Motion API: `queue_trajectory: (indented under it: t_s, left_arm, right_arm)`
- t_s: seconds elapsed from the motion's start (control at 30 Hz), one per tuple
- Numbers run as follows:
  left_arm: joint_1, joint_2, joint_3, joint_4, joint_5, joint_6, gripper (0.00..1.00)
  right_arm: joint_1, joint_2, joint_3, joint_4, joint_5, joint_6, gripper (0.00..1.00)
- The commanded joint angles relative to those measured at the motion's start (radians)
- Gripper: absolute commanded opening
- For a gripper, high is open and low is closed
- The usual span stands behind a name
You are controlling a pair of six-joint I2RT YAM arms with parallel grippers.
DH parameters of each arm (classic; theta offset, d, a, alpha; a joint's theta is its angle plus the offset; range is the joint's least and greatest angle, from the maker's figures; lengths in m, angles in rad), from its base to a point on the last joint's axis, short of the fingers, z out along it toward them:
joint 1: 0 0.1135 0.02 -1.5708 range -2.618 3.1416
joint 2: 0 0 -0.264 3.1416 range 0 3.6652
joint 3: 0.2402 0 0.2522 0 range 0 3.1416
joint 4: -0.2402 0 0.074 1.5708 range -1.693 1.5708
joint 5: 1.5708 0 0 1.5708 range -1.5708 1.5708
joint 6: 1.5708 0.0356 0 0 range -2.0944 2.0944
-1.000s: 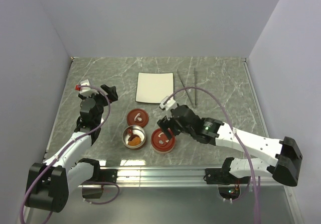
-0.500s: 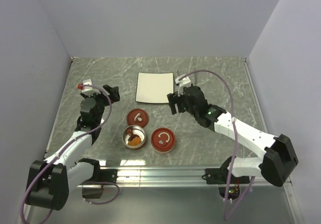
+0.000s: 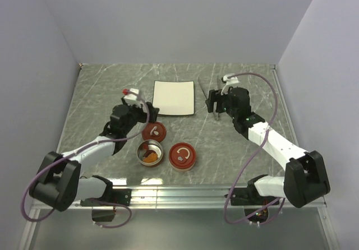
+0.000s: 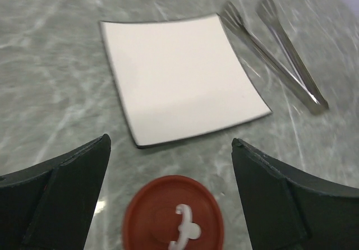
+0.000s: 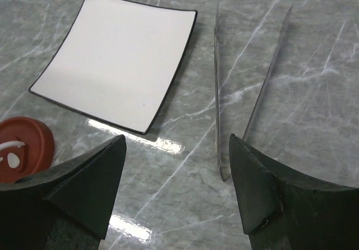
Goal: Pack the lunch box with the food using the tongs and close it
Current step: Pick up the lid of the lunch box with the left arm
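Hovering over the tongs (image 4: 315, 101) lying on the surface beside the bare plate (image 3: 174, 97), the right gripper (image 5: 176, 166) holds its jaws apart, as does the left gripper (image 4: 171, 166). Food (image 3: 150, 156) sits in the open tin (image 3: 140, 149); lidding is outstanding.

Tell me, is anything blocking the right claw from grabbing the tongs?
No, nothing visible is in the way. The right gripper hangs open right over the tongs, which lie by themselves on the table, beside the white plate.

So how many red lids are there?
2. The far red lid lies between the white plate and the open tin; the near red lid sits right of that tin. None looks hidden.
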State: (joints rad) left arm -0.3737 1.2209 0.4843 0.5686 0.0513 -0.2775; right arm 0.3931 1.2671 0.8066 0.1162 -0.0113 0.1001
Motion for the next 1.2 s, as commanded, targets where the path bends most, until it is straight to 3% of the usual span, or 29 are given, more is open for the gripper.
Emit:
queue_trajectory:
  t_s: [0.0, 0.17, 0.53, 1.17]
  left_arm:
    - [-0.083, 0.054, 0.085, -0.038, 0.017, 0.124, 0.96]
    - [-0.211, 0.118, 0.128, -0.104, -0.092, 0.164, 0.95]
    - [-0.277, 0.068, 0.08, -0.2, -0.297, 0.04, 0.92]
    - [-0.347, 0.108, 0.152, -0.536, -0.395, -0.17, 0.87]
  right_arm:
    - [-0.043, -0.017, -0.038, 0.105, -0.098, 0.01, 0.8]
    - [-0.062, -0.02, -0.073, 0.154, -0.177, 0.018, 0.8]
    - [-0.082, -0.022, -0.119, 0.23, -0.285, 0.027, 0.79]
    - [-0.091, -0.005, -0.123, 0.24, -0.329, 0.021, 0.78]
